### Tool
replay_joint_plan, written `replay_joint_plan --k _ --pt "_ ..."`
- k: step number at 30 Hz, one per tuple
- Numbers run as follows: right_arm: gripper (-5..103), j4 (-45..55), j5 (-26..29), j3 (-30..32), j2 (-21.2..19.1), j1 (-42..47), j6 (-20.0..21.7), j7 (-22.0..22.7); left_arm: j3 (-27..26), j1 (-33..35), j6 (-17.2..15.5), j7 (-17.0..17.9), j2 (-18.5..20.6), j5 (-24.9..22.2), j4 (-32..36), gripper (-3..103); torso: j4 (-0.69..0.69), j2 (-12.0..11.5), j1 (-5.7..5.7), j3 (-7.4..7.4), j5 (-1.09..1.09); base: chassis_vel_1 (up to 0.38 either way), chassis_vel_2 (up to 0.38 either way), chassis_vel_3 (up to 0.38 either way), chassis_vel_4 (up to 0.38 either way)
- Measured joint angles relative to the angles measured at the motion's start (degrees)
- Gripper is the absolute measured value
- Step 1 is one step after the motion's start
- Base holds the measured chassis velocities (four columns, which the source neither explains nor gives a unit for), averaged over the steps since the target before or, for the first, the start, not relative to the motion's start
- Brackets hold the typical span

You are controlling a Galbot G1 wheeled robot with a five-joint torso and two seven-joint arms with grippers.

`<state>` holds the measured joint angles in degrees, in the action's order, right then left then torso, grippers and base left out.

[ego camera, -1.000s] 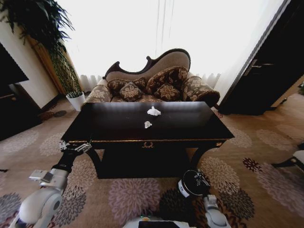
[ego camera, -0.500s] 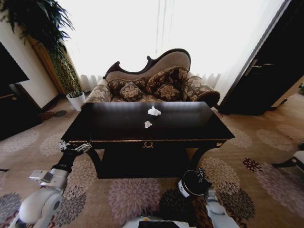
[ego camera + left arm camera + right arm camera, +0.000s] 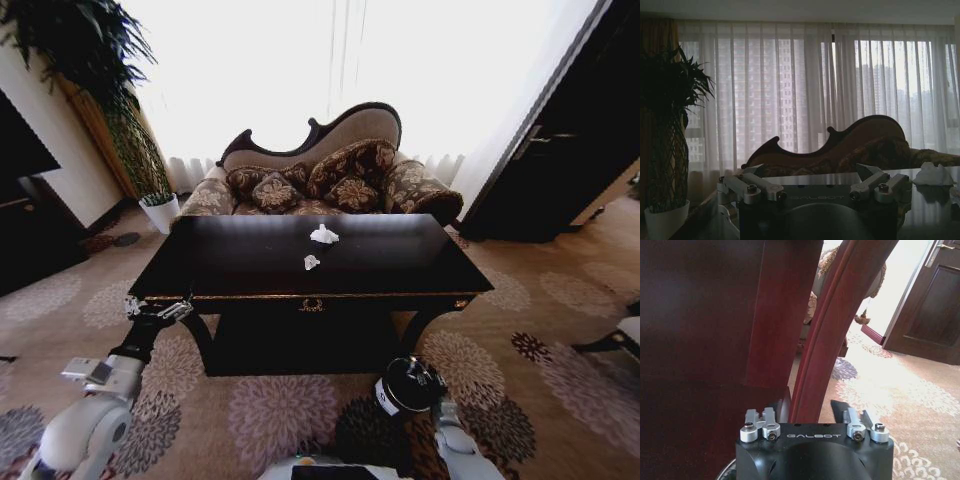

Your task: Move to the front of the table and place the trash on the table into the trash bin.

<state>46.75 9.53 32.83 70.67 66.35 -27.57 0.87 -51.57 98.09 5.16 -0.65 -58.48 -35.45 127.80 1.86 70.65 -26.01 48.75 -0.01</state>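
Carpeted lounge: desk carries two tissue wads at centre. Trash bin stands near right, under right gripper; left gripper hovers at the near-left corner. Both jaws open, empty, ready for pickup.

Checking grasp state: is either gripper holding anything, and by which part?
Nothing held. Left gripper open at the table's front-left corner; right gripper open, empty, low by a table leg.

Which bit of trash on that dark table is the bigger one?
Start at the patterned sofa under the window; the dark table stands before it. Two white paper scraps lie near its centre. The larger crumpled tissue is nearer the sofa; the smaller scrap lies in front.
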Motion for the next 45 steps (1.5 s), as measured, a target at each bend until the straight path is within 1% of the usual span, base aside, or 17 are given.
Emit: replay_joint_plan --k 4,6,9,11,12,15,18,20,23,24,26,28,31,33,37,39,45 --pt "74 0.5 -0.1 0.0 0.3 0.3 0.2 0.0 0.0 0.0 0.0 0.0 0.0 0.0 0.0 100 0.00 0.0 0.00 0.00 0.00 0.000 0.000 0.000 0.000" --pt "74 0.7 -0.1 0.0 0.4 0.4 0.2 0.0 0.0 0.0 0.0 0.0 0.0 0.0 0.0 100 0.00 0.0 0.00 0.00 0.00 0.000 0.000 0.000 0.000" --pt "90 2.3 0.0 0.1 0.9 1.6 0.4 0.0 0.0 0.0 0.0 0.0 0.0 0.0 0.0 100 0.00 0.0 0.00 0.00 0.00 0.000 0.000 0.000 0.000" --pt "90 3.2 0.1 0.1 1.2 2.2 0.5 0.0 0.0 0.0 0.0 0.0 0.0 0.0 0.0 100 0.00 0.0 0.00 0.00 0.00 0.000 0.000 0.000 0.000" --pt "99 5.6 0.3 0.2 1.9 3.9 0.6 0.0 0.0 0.0 0.0 0.0 0.0 0.0 0.0 100 0.00 0.0 0.00 0.00 -0.01 0.000 0.000 0.000 0.000" --pt "100 7.8 0.7 0.2 2.6 5.5 0.8 -0.1 0.0 0.0 0.0 0.0 0.0 0.0 0.0 100 0.01 0.0 0.00 0.00 0.00 0.000 0.000 0.000 0.000" --pt "100 13.6 1.2 0.5 4.2 9.3 0.9 -0.2 0.0 0.0 0.0 0.0 0.0 0.0 0.0 100 0.00 0.0 0.00 0.00 0.00 0.000 0.000 0.000 0.000" --pt "100 15.0 1.2 0.7 4.5 10.2 0.9 -0.2 0.0 0.0 0.0 0.0 0.0 0.0 0.0 100 0.00 0.0 0.00 0.00 0.00 0.000 0.000 0.000 0.000" --pt "100 21.7 1.7 1.7 5.7 14.3 0.6 -0.1 0.0 0.0 0.0 0.0 0.0 0.0 0.0 100 0.01 0.0 0.00 0.00 -0.01 0.000 0.000 0.000 0.000" --pt "100 21.7 1.7 1.7 5.7 14.3 0.6 -0.1 0.0 0.0 0.0 0.0 0.0 0.0 0.0 100 0.01 0.0 0.00 0.00 -0.01 0.000 0.000 0.000 0.000" --pt "100 26.9 2.4 2.3 6.4 17.4 0.4 0.0 0.0 0.0 0.0 0.0 0.0 0.0 0.0 100 0.00 0.0 0.00 0.00 0.00 0.000 0.000 0.000 0.000" --pt "100 28.4 2.8 2.5 6.6 18.4 0.3 0.0 0.0 0.0 0.0 0.0 0.0 0.0 0.0 100 0.00 0.0 0.00 0.00 -0.01 0.000 0.000 0.000 0.000" --pt "100 35.1 4.2 3.6 7.8 23.3 -0.2 0.5 0.0 0.0 0.0 0.0 0.0 0.0 0.0 100 0.01 0.0 0.00 0.00 0.00 0.000 0.000 0.000 0.000" --pt "100 35.9 4.2 3.9 7.9 24.0 -0.4 0.6 0.0 0.0 0.0 0.0 0.0 0.0 0.0 100 0.01 0.0 0.00 -0.01 -0.01 0.000 0.000 0.000 0.000" --pt "100 41.6 4.8 5.8 9.3 29.2 -2.4 1.1 0.0 0.0 0.0 0.0 0.0 0.0 0.0 100 0.00 0.0 0.00 0.00 0.00 0.000 0.000 0.000 0.000" --pt "100 42.2 4.9 6.0 9.4 29.7 -2.6 1.1 0.0 0.0 0.0 0.0 0.0 0.0 0.0 100 0.01 0.0 0.00 0.00 0.00 0.000 0.000 0.000 0.000" --pt "100 48.5 4.3 7.6 10.0 34.2 -5.1 0.8 0.0 0.0 0.0 0.0 0.0 0.0 0.0 100 0.00 0.0 0.01 -0.01 0.00 0.000 0.000 0.000 0.000"
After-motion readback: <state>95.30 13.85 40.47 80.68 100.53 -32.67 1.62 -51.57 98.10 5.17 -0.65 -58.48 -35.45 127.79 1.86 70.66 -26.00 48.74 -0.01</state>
